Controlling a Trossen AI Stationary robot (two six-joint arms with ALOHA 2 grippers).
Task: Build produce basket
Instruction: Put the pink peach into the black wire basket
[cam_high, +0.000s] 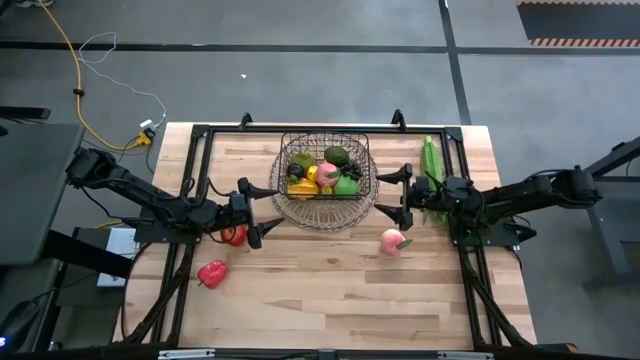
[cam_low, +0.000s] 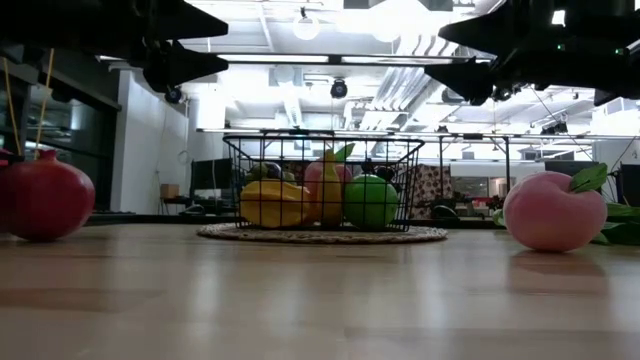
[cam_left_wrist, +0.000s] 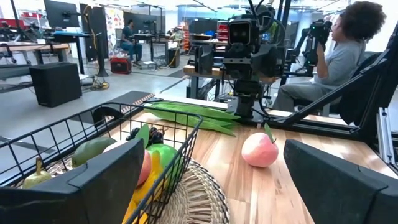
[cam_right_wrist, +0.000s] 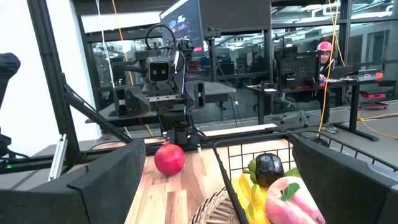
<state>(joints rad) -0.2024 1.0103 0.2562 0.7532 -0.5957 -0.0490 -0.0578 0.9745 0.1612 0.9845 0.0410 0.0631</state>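
High view: left gripper (cam_high: 260, 210) jaws wide, empty, just left of the basket (cam_high: 326, 215); right gripper (cam_high: 394, 198) likewise spread and empty at its right rim. Basket holds several produce pieces; pink peach (cam_high: 393, 242), red apple (cam_high: 234, 235), red pepper (cam_high: 212, 273) and green husk (cam_high: 431, 160) lie on the table (cam_high: 330, 290).

floor: grey floor (cam_high: 300, 90) all around the wooden table (cam_high: 330, 290), with dark lines across it.
cable: a yellow cable (cam_high: 75, 75) lies on the floor by the table's far corner.
stripes: a striped strip (cam_high: 580, 42) sits at the far edge.
ceiling: white ceiling (cam_low: 330, 70) with pipes and round lamps (cam_low: 307, 27).
desks: desks with dark screens (cam_left_wrist: 59, 11) stand behind.
box: a black box (cam_left_wrist: 55, 83) stands on the floor.
people: a person in grey (cam_left_wrist: 342, 56) sits close; a person in a pink hat (cam_right_wrist: 323, 53) is far back.
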